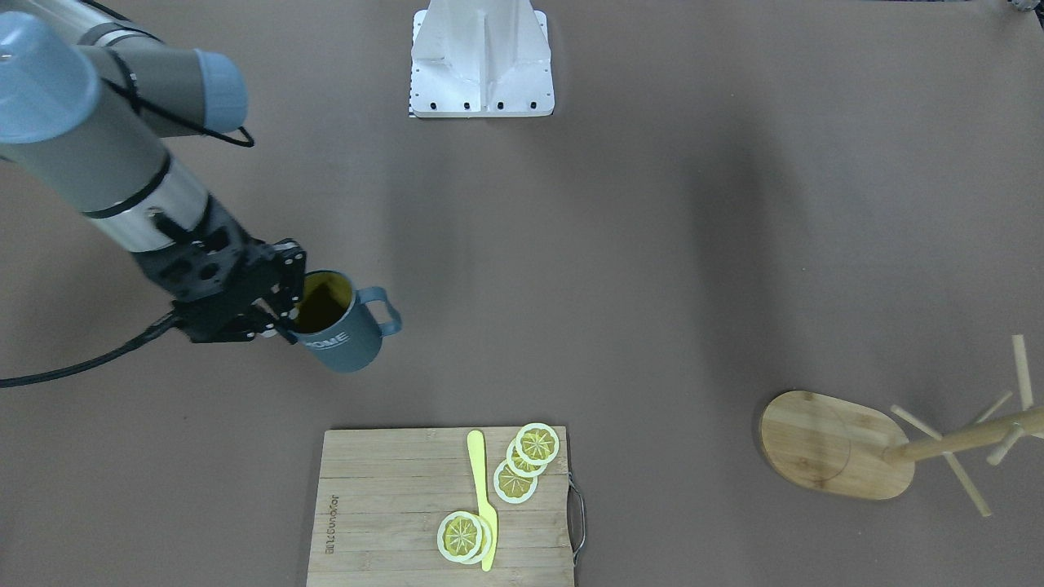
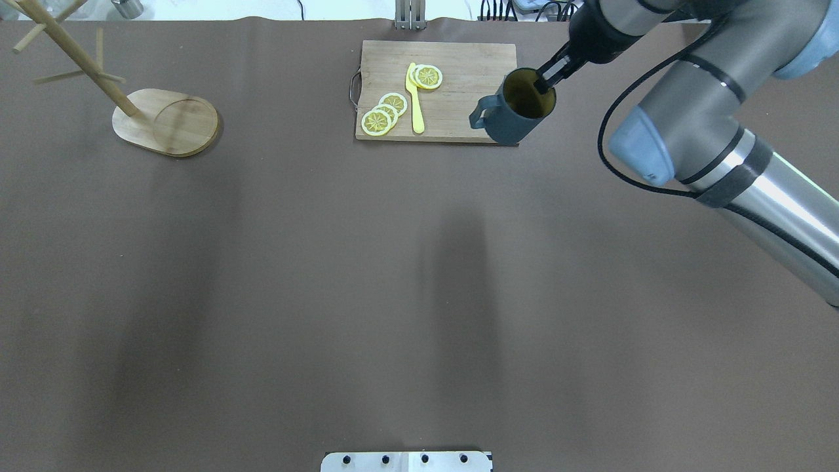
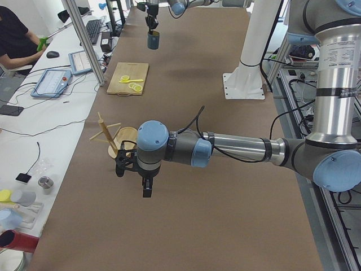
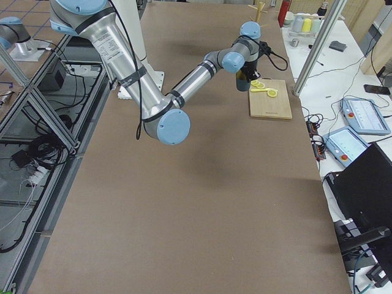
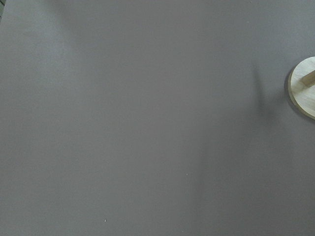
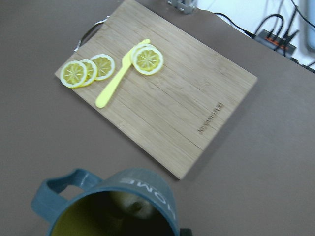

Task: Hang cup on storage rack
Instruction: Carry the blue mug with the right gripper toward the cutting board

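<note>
The dark slate-blue cup hangs tilted in my right gripper, above the table, with its handle pointing away from the arm. The gripper is shut on the cup's rim, one finger inside the yellowish interior and one outside. The cup also shows in the overhead view and in the right wrist view. The storage rack stands far off on the other side of the table, also seen from overhead. My left gripper shows only in the exterior left view, beside the rack; I cannot tell whether it is open or shut.
A wooden cutting board with lemon slices and a yellow knife lies just beyond the cup. The white robot base mount stands at the table's robot side. The rack's base edge shows in the left wrist view.
</note>
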### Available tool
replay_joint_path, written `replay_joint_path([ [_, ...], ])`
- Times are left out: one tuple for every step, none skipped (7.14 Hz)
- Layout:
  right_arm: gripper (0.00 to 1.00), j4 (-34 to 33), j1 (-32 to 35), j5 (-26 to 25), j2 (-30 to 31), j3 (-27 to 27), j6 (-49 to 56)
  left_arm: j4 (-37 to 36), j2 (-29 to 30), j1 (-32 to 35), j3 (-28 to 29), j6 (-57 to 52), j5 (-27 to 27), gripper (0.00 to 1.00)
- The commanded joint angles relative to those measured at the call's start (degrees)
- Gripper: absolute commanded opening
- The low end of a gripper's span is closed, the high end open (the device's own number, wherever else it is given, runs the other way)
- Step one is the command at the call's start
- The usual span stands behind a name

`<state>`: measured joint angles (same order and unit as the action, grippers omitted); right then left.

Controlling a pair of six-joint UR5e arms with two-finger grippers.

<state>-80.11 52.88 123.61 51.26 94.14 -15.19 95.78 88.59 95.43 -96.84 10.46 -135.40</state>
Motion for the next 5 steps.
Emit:
replay_joint_path([
  [0.0, 7.99, -8.65, -6.01, -2.74, -2.97, -0.1, -0.07, 0.0, 0.02, 0.25, 0.0, 0.04, 0.98],
  [0.0, 12.22, -10.41, -5.75, -2.74, -3.69, -0.19, -0.07, -0.09, 0.02, 0.25, -0.09, 0.05, 0.98],
  [0.0, 12.96, -12.17, -7.4, -3.09, -3.01, 1.03, -0.07, -0.09, 0.02, 0.16, 0.0, 0.05, 0.98],
  [0.0, 12.79, -13.49, -9.07, -3.01, -3.09, 7.83, -0.16, -0.09, 0.02, 0.08, 0.0, -0.04, 0.98],
  [0.0, 12.61, -14.81, -10.22, -3.01, -3.17, 10.94, -0.16, -0.09, 0.02, 0.07, 0.0, -0.48, 0.98],
])
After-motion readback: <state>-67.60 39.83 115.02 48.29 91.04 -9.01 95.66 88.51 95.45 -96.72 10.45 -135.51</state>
